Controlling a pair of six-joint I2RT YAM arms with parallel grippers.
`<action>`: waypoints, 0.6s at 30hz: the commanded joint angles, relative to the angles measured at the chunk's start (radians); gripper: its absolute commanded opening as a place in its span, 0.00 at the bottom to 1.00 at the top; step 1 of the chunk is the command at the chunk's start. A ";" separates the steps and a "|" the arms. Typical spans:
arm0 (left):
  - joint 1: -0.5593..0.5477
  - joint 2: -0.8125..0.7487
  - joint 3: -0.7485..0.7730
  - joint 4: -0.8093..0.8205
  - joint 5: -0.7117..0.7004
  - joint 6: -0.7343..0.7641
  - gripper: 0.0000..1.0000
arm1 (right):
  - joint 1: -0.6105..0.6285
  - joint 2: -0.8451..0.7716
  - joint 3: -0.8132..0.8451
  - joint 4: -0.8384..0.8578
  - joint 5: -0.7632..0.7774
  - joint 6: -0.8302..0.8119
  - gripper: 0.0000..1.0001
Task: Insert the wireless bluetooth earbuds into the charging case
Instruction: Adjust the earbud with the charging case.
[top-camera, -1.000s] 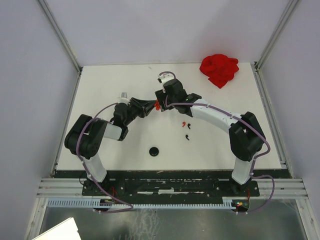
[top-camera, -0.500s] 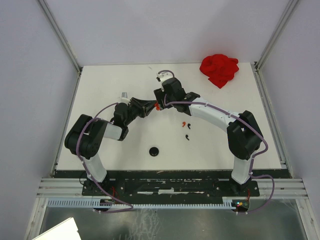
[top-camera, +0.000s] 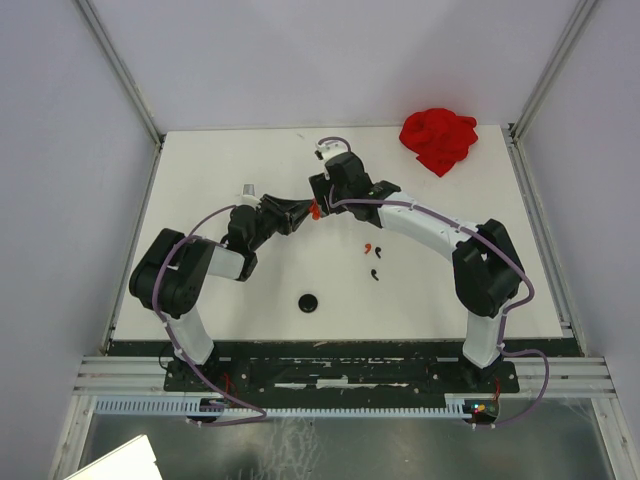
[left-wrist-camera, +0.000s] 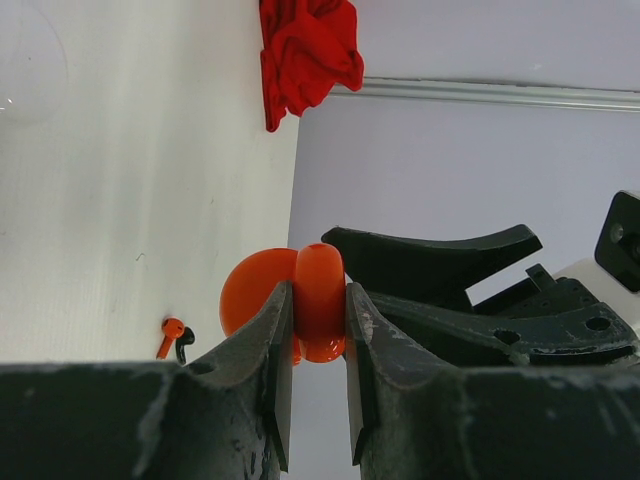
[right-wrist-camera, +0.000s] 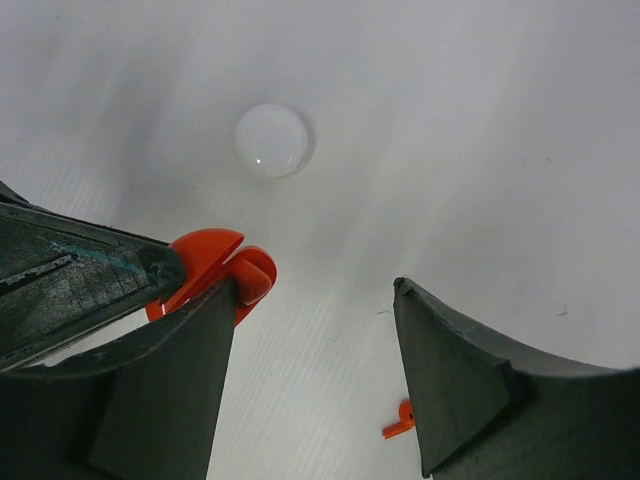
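Observation:
My left gripper (top-camera: 306, 212) is shut on an open red charging case (left-wrist-camera: 319, 300) and holds it above the table; its lid (left-wrist-camera: 250, 298) stands out to one side. The case also shows in the right wrist view (right-wrist-camera: 218, 262). My right gripper (top-camera: 322, 192) is open and empty, right beside the case, its left finger (right-wrist-camera: 180, 380) next to it. A red earbud (top-camera: 368, 248) and a black earbud (top-camera: 375, 273) lie on the table right of centre. They also show in the left wrist view, red (left-wrist-camera: 168, 335) and black (left-wrist-camera: 184, 343). The red one shows by my right finger (right-wrist-camera: 400, 420).
A round white disc (right-wrist-camera: 272, 140) lies on the table beyond the grippers. A round black disc (top-camera: 308, 302) lies near the front middle. A crumpled red cloth (top-camera: 438, 138) sits at the back right corner. Grey walls enclose the table.
The right gripper has shifted slightly toward the back of the table. The left gripper still holds the red case in the same place.

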 joint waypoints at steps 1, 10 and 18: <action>-0.004 0.000 0.033 0.042 -0.012 0.045 0.03 | -0.014 -0.004 0.035 0.030 0.006 0.004 0.72; -0.003 0.012 0.039 0.048 -0.010 0.042 0.03 | -0.014 -0.091 -0.019 0.065 -0.013 0.001 0.73; -0.003 0.012 0.035 0.050 -0.008 0.040 0.03 | -0.014 -0.123 -0.037 0.068 -0.011 0.001 0.73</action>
